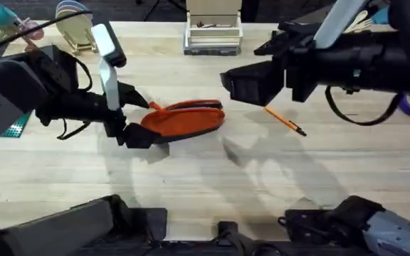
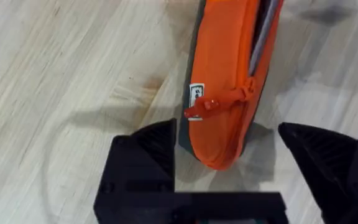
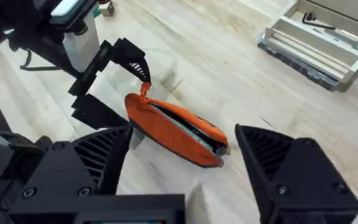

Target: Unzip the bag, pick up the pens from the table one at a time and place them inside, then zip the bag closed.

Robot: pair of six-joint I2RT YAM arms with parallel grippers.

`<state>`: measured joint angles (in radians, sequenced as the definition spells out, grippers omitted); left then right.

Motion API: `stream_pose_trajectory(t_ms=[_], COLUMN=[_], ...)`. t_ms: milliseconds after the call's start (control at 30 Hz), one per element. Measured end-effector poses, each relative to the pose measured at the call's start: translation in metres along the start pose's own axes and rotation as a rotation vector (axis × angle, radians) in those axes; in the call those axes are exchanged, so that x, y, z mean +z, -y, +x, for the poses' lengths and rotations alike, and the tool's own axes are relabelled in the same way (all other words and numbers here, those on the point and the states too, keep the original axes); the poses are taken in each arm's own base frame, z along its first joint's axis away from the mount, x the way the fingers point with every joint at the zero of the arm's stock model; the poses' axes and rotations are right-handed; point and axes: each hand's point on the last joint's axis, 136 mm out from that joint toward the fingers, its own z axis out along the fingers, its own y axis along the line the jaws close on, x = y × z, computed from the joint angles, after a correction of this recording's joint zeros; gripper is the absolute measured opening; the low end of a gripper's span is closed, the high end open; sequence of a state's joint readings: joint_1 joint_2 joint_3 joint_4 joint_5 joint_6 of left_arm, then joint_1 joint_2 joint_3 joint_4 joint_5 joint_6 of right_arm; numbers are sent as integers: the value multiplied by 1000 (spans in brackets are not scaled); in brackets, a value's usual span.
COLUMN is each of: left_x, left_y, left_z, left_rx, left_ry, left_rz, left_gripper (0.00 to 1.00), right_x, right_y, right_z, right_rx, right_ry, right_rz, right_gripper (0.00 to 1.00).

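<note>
The left claw straddles the orange pouch's left end, jaws wide. The right claw hovers open and empty. Best pinch that end firmly before the pen goes in.

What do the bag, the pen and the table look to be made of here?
The bag looks like matte woven fabric: soft rounded sides, a sewn-in tag and a zipper along its top. The pen seems to be smooth plastic, thin and orange with a dark tip, though that is hard to confirm. The table looks like light wood: grain and plank seams show.
</note>
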<state>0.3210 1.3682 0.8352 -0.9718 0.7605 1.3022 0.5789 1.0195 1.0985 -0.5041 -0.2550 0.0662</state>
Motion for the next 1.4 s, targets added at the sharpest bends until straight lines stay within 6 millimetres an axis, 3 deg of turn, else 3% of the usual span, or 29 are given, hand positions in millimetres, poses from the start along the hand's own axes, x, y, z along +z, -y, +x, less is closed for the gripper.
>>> stream_pose_trajectory(t_ms=[533,1133,1400], left_x=[-3,-53,-72], left_y=[11,13,2], left_z=[-1,-48,-51], left_rx=[-39,24,10], left_ry=[-4,-2,9], left_rz=[42,56,-1], left_gripper=[993,993,994], right_x=[4,30,52], right_y=[-9,-17,-10], right_z=[-2,-25,-11], right_rx=[-63,-277,-418], right_ry=[-16,-223,-269], right_rz=[-57,-171,-204], right_gripper=[996,995,996])
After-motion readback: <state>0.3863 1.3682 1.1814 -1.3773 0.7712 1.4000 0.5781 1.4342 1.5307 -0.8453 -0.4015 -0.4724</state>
